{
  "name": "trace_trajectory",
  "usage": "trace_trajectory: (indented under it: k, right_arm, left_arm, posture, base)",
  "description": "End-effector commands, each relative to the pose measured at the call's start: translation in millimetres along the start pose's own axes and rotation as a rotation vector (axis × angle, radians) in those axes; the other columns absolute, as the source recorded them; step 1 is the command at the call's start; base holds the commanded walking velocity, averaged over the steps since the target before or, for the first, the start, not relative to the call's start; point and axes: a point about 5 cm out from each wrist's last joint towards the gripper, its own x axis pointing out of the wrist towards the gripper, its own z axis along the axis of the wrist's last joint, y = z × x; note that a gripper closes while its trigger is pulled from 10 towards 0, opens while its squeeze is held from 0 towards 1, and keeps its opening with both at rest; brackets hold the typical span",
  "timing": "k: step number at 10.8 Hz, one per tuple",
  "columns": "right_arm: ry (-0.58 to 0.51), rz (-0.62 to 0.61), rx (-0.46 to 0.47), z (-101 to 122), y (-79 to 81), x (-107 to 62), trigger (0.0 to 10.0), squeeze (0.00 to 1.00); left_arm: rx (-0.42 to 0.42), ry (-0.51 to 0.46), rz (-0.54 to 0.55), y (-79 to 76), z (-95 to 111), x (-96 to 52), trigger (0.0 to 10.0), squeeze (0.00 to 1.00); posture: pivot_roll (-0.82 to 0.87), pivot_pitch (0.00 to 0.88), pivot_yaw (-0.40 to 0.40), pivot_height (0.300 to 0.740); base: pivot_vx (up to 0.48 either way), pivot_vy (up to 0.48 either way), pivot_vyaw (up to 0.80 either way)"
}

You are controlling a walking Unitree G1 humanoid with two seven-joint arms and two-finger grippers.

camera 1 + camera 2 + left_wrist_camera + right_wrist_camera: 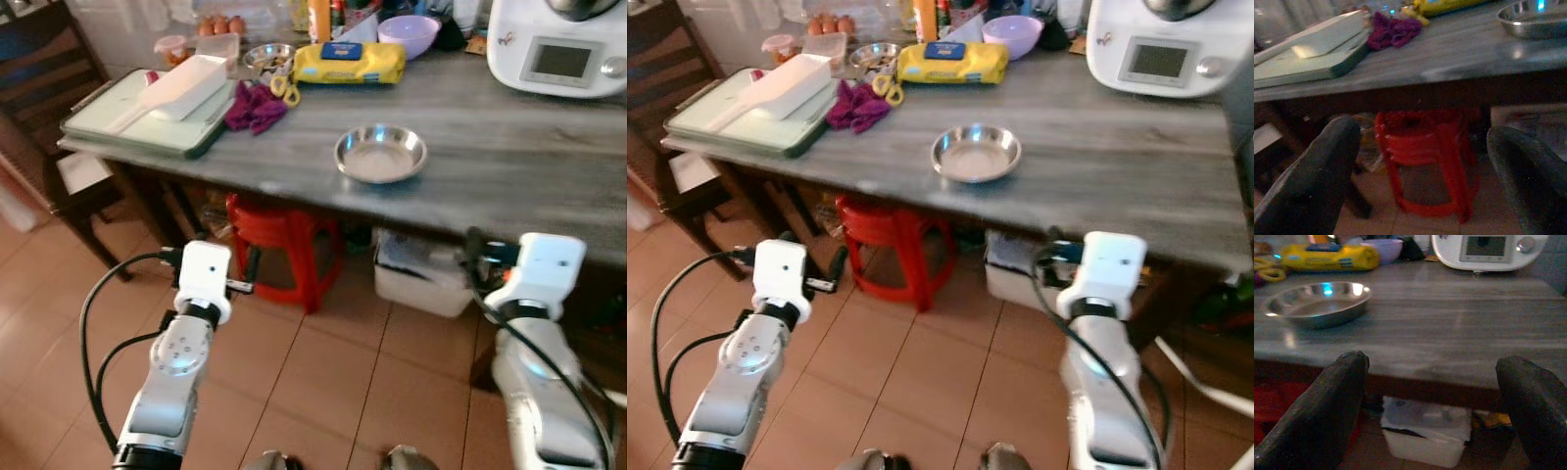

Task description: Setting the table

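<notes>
You are standing in front of the grey table [509,186], and both arms are held just above the height of its top, short of its front edge, with nothing picked up. Your left gripper [1425,171] has its two black fingers spread wide apart and nothing sits between them; it points toward the table, above the red stool [284,245]. Your right gripper [1440,401] is spread wide too and holds nothing; it looks along the table top. The thing you most likely want is the shiny metal bowl [380,154], which sits alone near the front of the table, a little toward your right of the middle. Farther back are a yellow pack [349,62], a purple bowl [409,34] and a big white machine [558,44]. On the left lie a green tray [147,122] with a white box [186,86] on it, and a purple cloth [255,106] beside it. It looks like you are at the very start, just getting near. Next you may need to move an arm forward over the table edge and reach for the metal bowl. The rim looks thin and low, so grab it from the side with care. The wrist views are dark, so I am not sure what is inside the bowl.
</notes>
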Motion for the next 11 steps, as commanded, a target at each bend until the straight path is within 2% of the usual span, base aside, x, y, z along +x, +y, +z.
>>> trace_trajectory:
  k: [1,2,3,4,6,7,9,11]
  right_arm:
    - [0.001,-0.014,-0.006,-2,-2.1,0.9,10.0,0.00]
    - [0.006,0.032,0.170,-1,0.7,0.7,10.0,0.00]
    - [-0.034,0.016,0.060,1,-0.5,1.7,10.0,0.00]
    - [-0.020,0.061,0.104,0,4.6,-0.5,10.0,0.00]
    - [0.000,0.109,0.057,-6,8.5,-5.3,10.0,0.00]
    - [-0.006,0.119,0.088,-6,9.2,-6.6,10.0,0.00]
    - [0.003,0.090,0.044,-9,7.3,-4.3,10.0,0.00]
    - [0.034,0.133,0.115,-13,14.1,-6.9,10.0,0.00]
  left_arm:
    - [0.008,0.012,0.006,1.3,-2,-1.9,10.0,0.00]
    - [0.007,0.011,0.002,0.7,-2,-1.3,10.0,0.00]
    - [0.007,0.013,0.000,0.0,-2,-1.3,10.0,0.00]
    - [0.005,0.011,0.000,-0.2,-2,-1.4,10.0,0.00]
    - [0.001,0.007,-0.006,0.3,-2,-2.4,10.0,0.00]
    - [-0.003,-0.013,-0.020,-0.7,-1,-3.3,10.0,0.00]
    - [-0.058,-0.068,-0.075,-4.4,7,-6.2,10.0,0.00]
    - [-0.063,-0.074,-0.070,-6.1,9,-3.7,10.0,0.00]
  posture:
    - [-0.13,0.132,0.126,0.740]
    - [-0.13,0.132,0.126,0.740]
    - [-0.13,0.132,0.126,0.740]
    - [-0.13,0.131,0.124,0.740]
    - [-0.13,0.131,0.121,0.740]
    - [-0.13,0.131,0.121,0.740]
    - [-0.13,0.126,0.119,0.740]
    - [-0.12,0.126,0.118,0.740]
  base:
    - [-0.326,0.000,0.00]
    - [-0.322,0.000,0.00]
    - [-0.322,0.000,0.00]
    - [-0.322,0.000,0.00]
    - [-0.321,0.000,0.00]
    - [0.000,0.000,0.00]
    - [0.000,0.000,0.00]
    - [0.000,0.000,0.00]
